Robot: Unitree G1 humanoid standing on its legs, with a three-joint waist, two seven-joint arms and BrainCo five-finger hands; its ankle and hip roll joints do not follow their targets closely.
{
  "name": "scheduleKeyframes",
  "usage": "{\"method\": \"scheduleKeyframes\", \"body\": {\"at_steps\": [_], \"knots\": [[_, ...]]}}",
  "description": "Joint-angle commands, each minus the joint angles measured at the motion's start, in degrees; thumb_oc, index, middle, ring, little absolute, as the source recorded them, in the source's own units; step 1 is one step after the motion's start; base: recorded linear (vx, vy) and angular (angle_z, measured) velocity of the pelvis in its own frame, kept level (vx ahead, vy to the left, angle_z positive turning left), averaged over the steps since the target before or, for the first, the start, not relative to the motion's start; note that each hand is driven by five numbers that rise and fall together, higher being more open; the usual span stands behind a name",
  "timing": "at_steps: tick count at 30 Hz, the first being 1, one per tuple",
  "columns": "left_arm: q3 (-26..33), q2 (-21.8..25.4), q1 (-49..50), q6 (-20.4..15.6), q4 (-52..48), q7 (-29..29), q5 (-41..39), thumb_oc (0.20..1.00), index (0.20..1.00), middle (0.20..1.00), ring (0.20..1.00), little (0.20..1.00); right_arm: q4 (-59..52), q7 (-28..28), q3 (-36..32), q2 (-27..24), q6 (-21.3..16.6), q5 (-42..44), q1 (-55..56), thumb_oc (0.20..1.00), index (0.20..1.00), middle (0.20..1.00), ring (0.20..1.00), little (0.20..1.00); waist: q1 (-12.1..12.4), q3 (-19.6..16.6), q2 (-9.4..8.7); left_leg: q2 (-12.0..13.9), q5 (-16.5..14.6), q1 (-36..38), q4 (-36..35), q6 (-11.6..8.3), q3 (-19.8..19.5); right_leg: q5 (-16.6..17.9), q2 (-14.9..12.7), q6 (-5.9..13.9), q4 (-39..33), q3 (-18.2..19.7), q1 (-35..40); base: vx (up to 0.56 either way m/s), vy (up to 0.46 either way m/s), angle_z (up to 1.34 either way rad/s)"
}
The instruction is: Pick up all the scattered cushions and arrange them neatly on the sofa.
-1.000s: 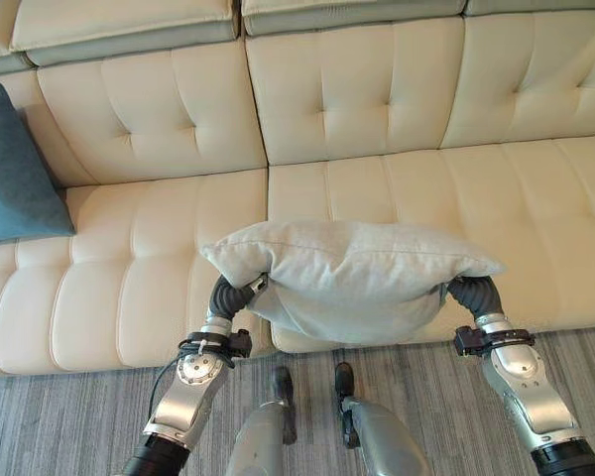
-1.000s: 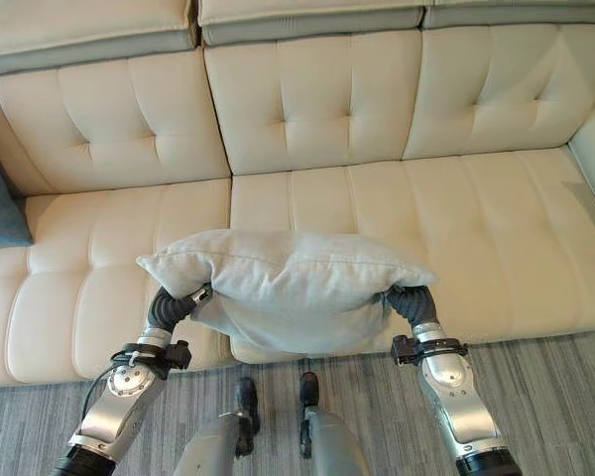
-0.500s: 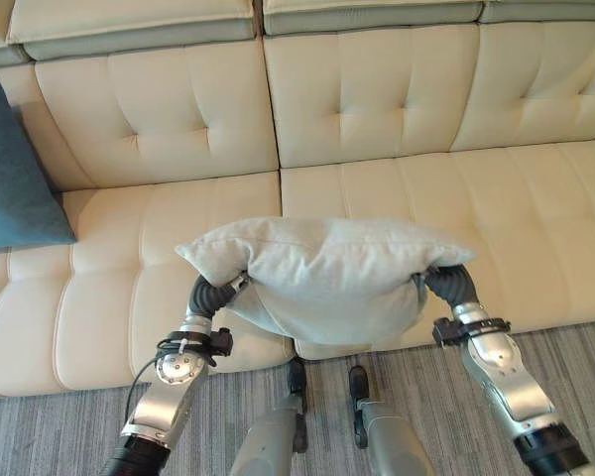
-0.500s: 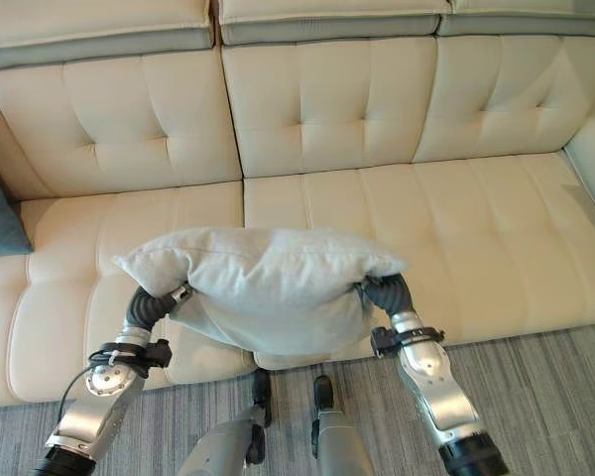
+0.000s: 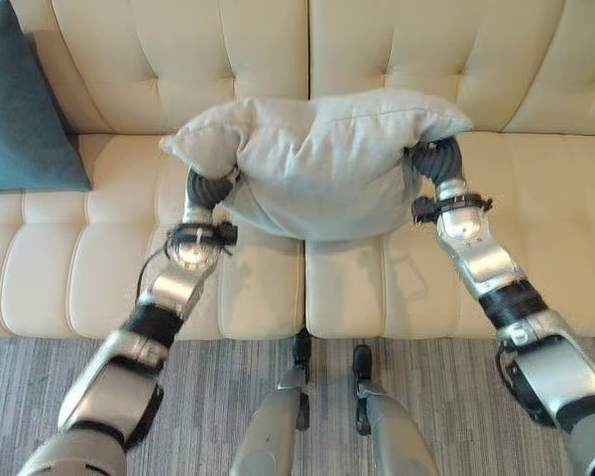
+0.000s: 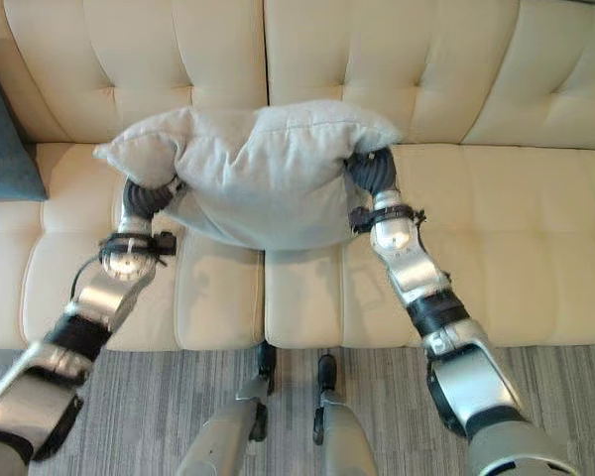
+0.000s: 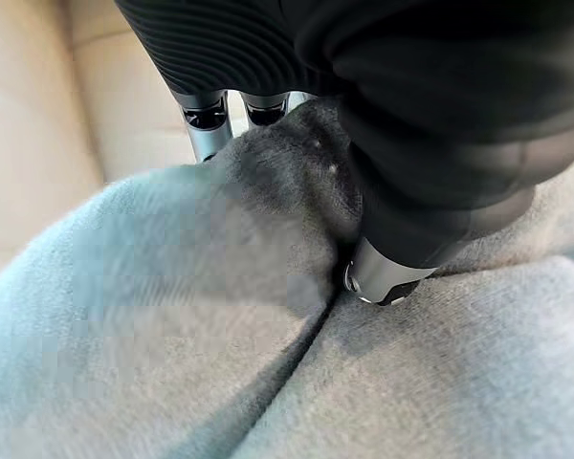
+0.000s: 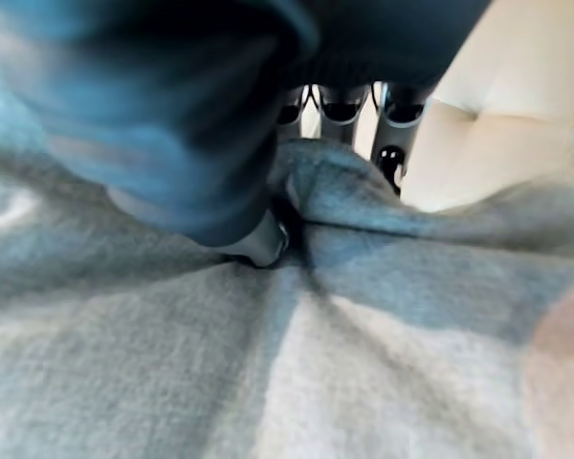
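Left hand (image 7: pixel 402 191): thumb and fingers pinch the grey cushion's left end.
Right hand (image 8: pixel 220 182): pinches the right end likewise.
Grey cushion (image 5: pixel 317 164): held over the sofa's (image 5: pixel 99 268) seat.
Teal cushion (image 5: pixel 25 109): far left, against the backrest.

The cushion (image 5: pixel 317 159) is up in the air over the middle of the sofa (image 5: pixel 535 228), above the seat and just in front of the backrest. The left robot hand (image 7: pixel 383 239) pinches its left end, and the right robot hand (image 8: pixel 239 206) pinches its right end. A second cushion (image 5: pixel 25 99) leans on the backrest at the left end of the sofa, well apart from the first one. The floor (image 5: pixel 208 397) lies along the sofa's front edge.
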Motion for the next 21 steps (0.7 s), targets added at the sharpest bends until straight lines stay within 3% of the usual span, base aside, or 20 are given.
{"method": "scheduleKeyframes", "body": {"at_steps": [1, 2, 3, 5, 6, 14, 21], "knots": [[-1.0, -0.6, -13.3, -8.3, -2.9, 2.0, 1.3, 0.200, 0.200, 0.200, 0.200, 0.200, -2.7, -1.4, 3.0, -1.0, -7.0, 2.4, -14.0, 0.200, 0.200, 0.200, 0.200, 0.200, 2.6, 1.0, -0.59, -1.4, -7.9, 1.2, 2.7, -3.13, 0.4, 0.5, -3.3, 4.92, -1.7, 0.5, 0.1, 0.00, -0.029, -0.04], [-1.3, -0.3, -14.7, -8.3, -1.7, 2.0, 0.6, 0.200, 0.200, 0.200, 0.200, 0.200, -0.9, -1.7, 3.7, -1.5, -7.1, 3.1, -16.0, 0.200, 0.200, 0.200, 0.200, 0.200, 2.9, 1.2, -0.46, -1.5, -7.6, 0.6, 2.5, -3.29, 0.1, 0.8, -3.2, 4.98, -2.2, 0.5, -0.5, 0.01, -0.024, -0.05], [-1.8, -0.2, -16.9, -8.2, 0.6, 1.8, -0.4, 0.200, 0.200, 0.200, 0.200, 0.200, 2.2, -1.6, 4.7, -2.1, -6.7, 4.0, -18.4, 0.416, 0.416, 0.416, 0.416, 0.416, 3.1, 1.1, -0.30, -1.7, -7.1, -0.5, 2.3, -3.34, 0.0, 1.6, -3.1, 5.06, -2.7, 0.5, -1.5, 0.01, -0.024, -0.05], [-2.8, -0.9, -19.5, -7.5, 5.0, 0.6, -3.4, 0.906, 0.906, 0.906, 0.906, 0.906, 6.7, -1.1, 6.6, -3.4, -5.7, 5.6, -21.1, 1.000, 1.000, 1.000, 1.000, 1.000, 3.5, 1.1, -0.01, -1.7, -6.9, -1.2, 2.0, -3.40, -0.3, 1.8, -3.2, 5.08, -3.3, 0.5, -2.0, 0.02, -0.029, -0.03], [-3.5, -1.0, -21.2, -6.9, 6.9, -0.2, -4.6, 1.000, 1.000, 1.000, 1.000, 1.000, 9.2, -0.6, 7.4, -3.8, -5.0, 6.7, -22.4, 1.000, 1.000, 1.000, 1.000, 1.000, 3.6, 1.3, 0.26, -1.7, -6.7, -1.6, 1.9, -3.43, -0.5, 1.9, -3.1, 5.07, -3.6, 0.4, -2.3, 0.00, 0.000, 0.00], [-4.7, 0.2, -25.8, -4.8, 16.7, -4.0, -10.4, 1.000, 1.000, 1.000, 1.000, 1.000, 17.6, 1.2, 9.2, -7.4, -1.6, 12.5, -25.3, 1.000, 1.000, 1.000, 1.000, 1.000, 3.5, 2.4, 0.51, -1.4, -4.7, -2.5, 0.5, -4.17, -1.8, 2.3, -2.6, 4.99, -4.6, -0.9, -2.8, 0.02, -0.055, 0.08], [-1.1, 9.5, -21.6, -4.6, 15.5, -4.7, -11.0, 1.000, 1.000, 1.000, 1.000, 1.000, 10.2, 0.5, 5.2, -11.3, -3.6, 16.4, -21.5, 1.000, 1.000, 1.000, 1.000, 1.000, 2.6, 1.4, -0.55, -1.2, -4.8, -1.2, -0.9, -4.38, -2.2, 1.9, -2.0, 4.82, -5.4, -1.3, -2.0, 0.04, -0.037, 0.12]]}}
